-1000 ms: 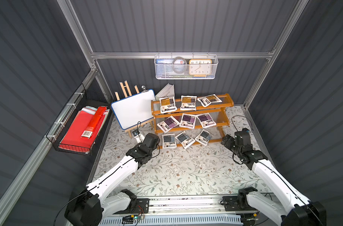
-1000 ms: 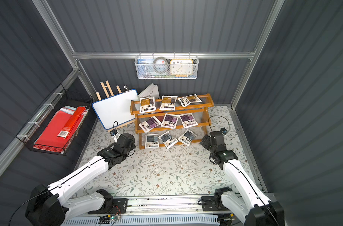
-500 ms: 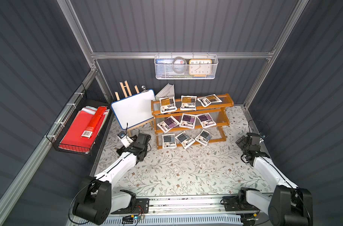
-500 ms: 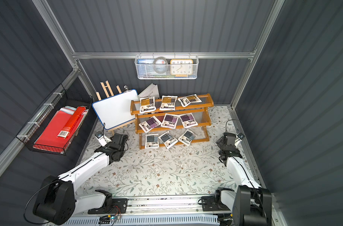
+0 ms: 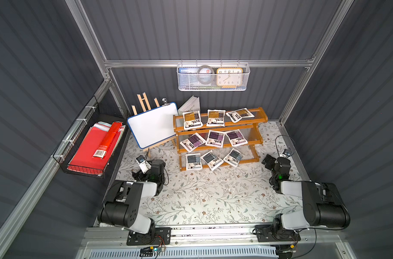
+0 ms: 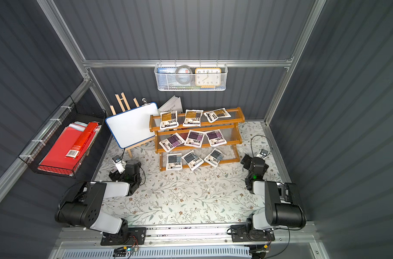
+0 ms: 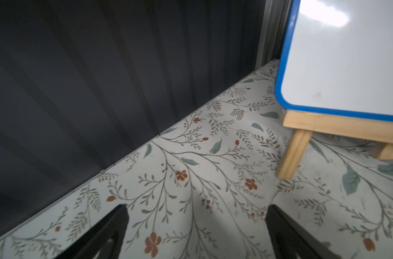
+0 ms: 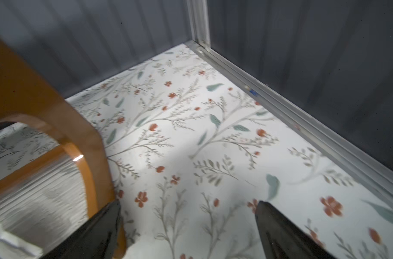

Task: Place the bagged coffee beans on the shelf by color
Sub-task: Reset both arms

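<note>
Nine small white coffee-bean pouches (image 5: 215, 139) lie on the stepped orange-brown wooden shelf (image 5: 263, 117): orange-brown labels on its top tier, purple on the middle, grey-blue on the lowest. Left of the shelf the left tool (image 7: 196, 210), and right of it the right tool (image 8: 187, 204), stand open and empty over the floral surface (image 5: 213, 197).

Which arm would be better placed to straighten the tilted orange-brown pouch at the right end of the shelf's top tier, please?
Right, probably: the right claw is open, empty and beside the shelf's right end, nearest that pouch; the left claw sits by the whiteboard.
</note>
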`<state>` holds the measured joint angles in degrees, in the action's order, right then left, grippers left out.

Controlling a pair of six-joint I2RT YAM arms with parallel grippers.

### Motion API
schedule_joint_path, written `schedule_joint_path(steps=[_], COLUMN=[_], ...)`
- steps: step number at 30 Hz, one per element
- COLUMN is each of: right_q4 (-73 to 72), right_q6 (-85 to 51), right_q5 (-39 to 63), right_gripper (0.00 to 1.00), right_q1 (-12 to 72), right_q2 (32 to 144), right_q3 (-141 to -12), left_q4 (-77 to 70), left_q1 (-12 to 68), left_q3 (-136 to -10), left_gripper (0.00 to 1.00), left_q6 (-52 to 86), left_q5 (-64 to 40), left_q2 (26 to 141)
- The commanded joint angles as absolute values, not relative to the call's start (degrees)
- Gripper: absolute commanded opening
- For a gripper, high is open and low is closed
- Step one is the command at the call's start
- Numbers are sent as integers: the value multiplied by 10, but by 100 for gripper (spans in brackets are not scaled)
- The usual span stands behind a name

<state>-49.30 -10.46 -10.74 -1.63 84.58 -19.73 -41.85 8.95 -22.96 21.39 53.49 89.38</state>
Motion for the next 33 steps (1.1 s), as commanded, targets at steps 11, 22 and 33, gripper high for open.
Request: schedule_joint_path(steps=[11,22,33], right_q4=[-699,-696,-694], right_q6=[-22,-23,-24], right_q5=[-99,-99,-97], right_gripper=[99,99,99], right_q1=[24,23,23], right_q2=[868,868,865], right_q3=[-138,-139,-138], left_q4=[-697,-819,-800], left_q1=[45,32,32], left_q3=[-217,-182,-186], left_gripper=[99,99,99], left_q6=[85,79,82], left_q5=[272,254,253], left_q2=[957,976,971])
